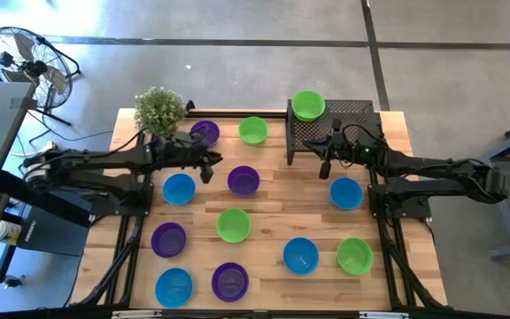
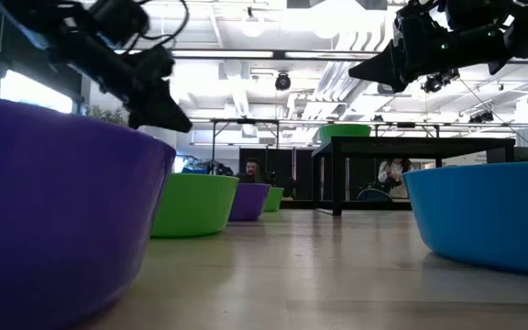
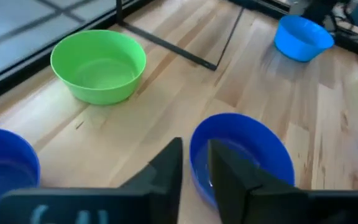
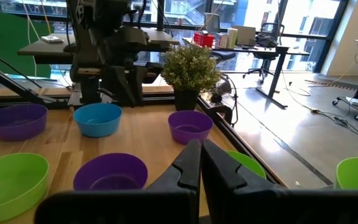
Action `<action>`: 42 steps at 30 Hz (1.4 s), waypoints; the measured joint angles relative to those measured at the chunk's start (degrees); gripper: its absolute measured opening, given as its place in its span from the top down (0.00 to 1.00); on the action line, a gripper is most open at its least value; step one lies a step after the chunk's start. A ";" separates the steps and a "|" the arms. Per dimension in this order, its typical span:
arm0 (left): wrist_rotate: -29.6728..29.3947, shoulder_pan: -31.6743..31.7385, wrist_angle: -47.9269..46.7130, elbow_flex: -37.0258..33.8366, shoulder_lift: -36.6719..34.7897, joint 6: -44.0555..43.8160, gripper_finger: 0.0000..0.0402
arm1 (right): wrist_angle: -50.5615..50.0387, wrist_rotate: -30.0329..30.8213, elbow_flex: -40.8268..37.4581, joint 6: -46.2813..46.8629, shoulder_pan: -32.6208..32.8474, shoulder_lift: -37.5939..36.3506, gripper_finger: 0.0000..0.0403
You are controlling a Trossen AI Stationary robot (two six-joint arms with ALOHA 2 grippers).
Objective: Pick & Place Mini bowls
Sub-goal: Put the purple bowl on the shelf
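Several mini bowls in blue, green and purple stand upright on the wooden table, and one green bowl sits on top of the black mesh rack. My left gripper hovers above the table at the far left, between a blue bowl and a purple bowl. Its fingers are slightly apart with nothing between them, and that purple bowl lies just beyond the tips. My right gripper hangs shut in front of the rack, above a blue bowl.
A small leafy potted plant stands at the far left corner, beside a purple bowl and a green bowl. More bowls fill the near half of the table, such as a green one and a blue one. A fan stands on the floor.
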 joint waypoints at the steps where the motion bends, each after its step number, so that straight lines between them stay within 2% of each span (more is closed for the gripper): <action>1: -0.04 0.00 -0.42 1.18 1.23 -0.59 0.77 | -0.13 0.00 0.00 0.00 0.00 0.00 0.99; 5: 0.41 0.00 -3.09 5.85 6.69 -1.78 0.66 | -0.57 0.02 0.00 0.00 0.00 0.00 0.99; 9: 1.58 -0.02 -6.03 10.10 12.96 -1.73 0.60 | -1.50 0.03 0.00 0.00 0.00 0.00 1.00; 14: 1.63 -0.02 -8.81 14.12 20.09 0.13 0.59 | -1.73 0.05 0.00 0.00 0.00 0.00 0.99; 20: 4.42 -0.02 -8.78 16.68 26.44 0.42 0.59 | -1.70 -0.62 0.01 0.00 0.00 0.00 1.00; 29: 7.02 -0.02 -10.76 17.68 31.46 1.37 0.60 | -1.62 -0.72 0.02 0.44 0.00 0.00 1.00; 35: 8.11 -0.02 -12.51 17.68 32.37 1.79 0.69 | -1.60 -0.72 0.02 0.44 0.00 0.00 1.00; 42: 10.85 -0.02 -12.20 17.68 32.37 3.69 0.94 | -1.58 -0.74 0.02 0.46 0.00 0.00 1.00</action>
